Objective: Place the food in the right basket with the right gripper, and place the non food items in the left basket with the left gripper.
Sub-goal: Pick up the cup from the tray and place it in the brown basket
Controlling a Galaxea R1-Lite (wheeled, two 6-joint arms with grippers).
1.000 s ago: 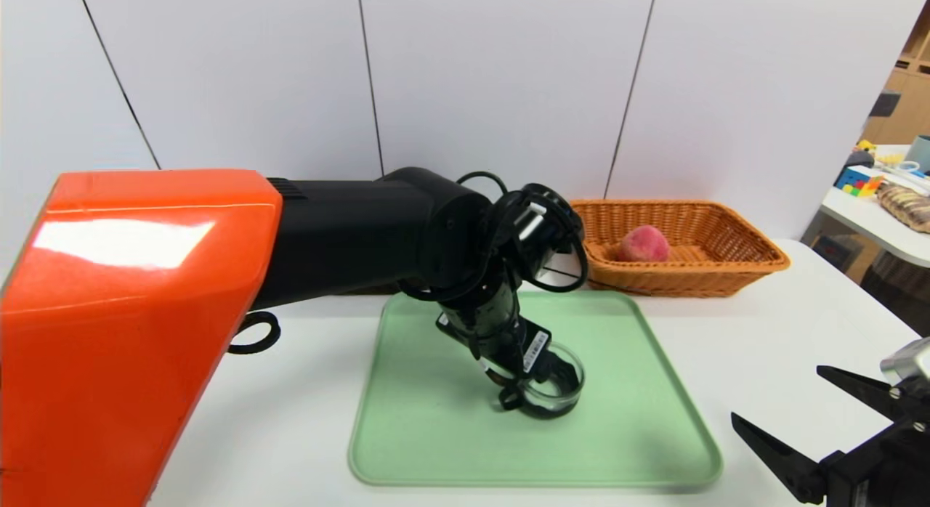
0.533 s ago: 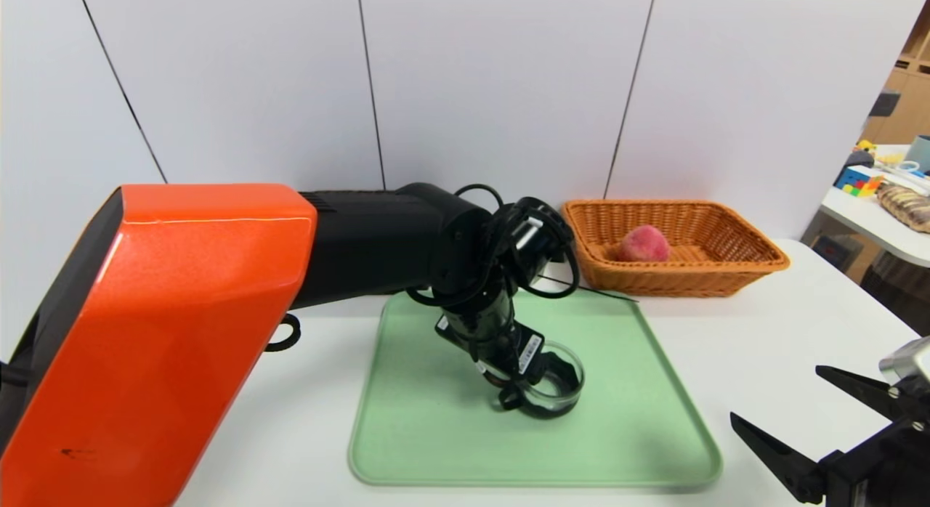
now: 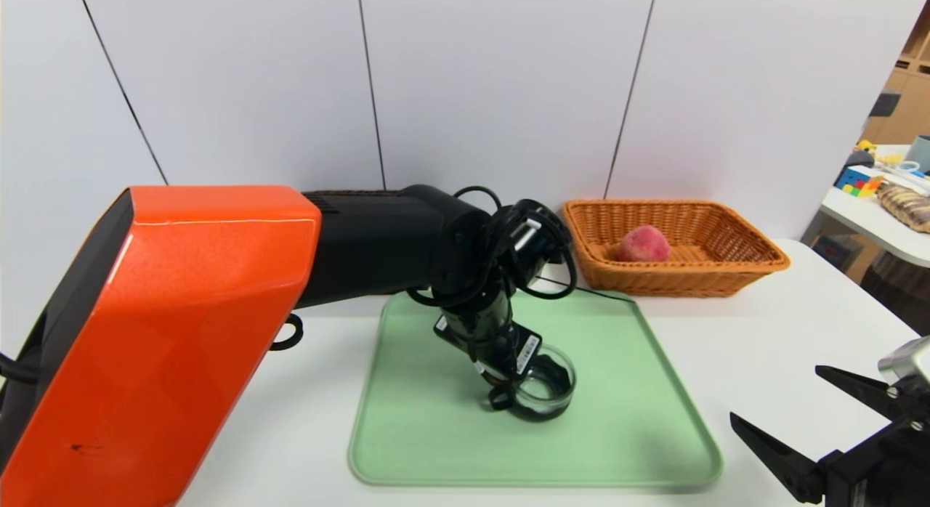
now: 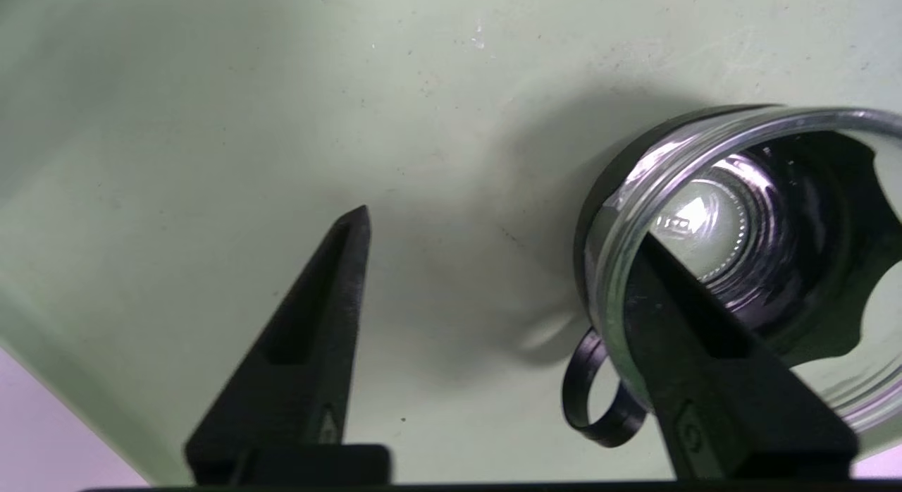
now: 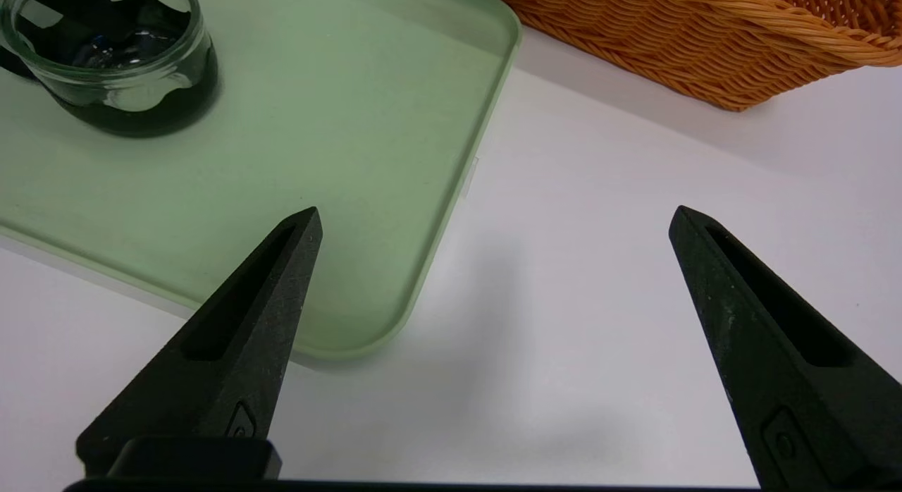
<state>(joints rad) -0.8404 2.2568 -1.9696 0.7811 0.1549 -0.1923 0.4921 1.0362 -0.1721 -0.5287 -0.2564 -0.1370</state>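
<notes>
A small clear glass cup (image 3: 546,388) with black base and handle stands on the green tray (image 3: 436,434). My left gripper (image 3: 529,378) reaches down onto it. In the left wrist view the left gripper (image 4: 504,224) is open: one finger (image 4: 705,351) is inside the cup (image 4: 768,217), just behind its glass wall. The other finger (image 4: 317,323) stands well clear outside, over bare tray. The peach (image 3: 643,244) lies in the orange-tan right basket (image 3: 726,271). My right gripper (image 3: 777,393) hovers open and empty at the table's front right. The left basket is hidden.
My big orange and black left arm (image 3: 182,311) fills the left of the head view. In the right wrist view the right gripper (image 5: 497,211) hangs over white table beside the tray's corner (image 5: 394,323), with the basket (image 5: 669,48) beyond. A side table with clutter (image 3: 886,187) stands far right.
The left gripper's fingers have come closer together around the cup's wall, and the cup has shifted slightly leftward on the tray. The left arm's upper part dropped a little. The right arm has not moved.
</notes>
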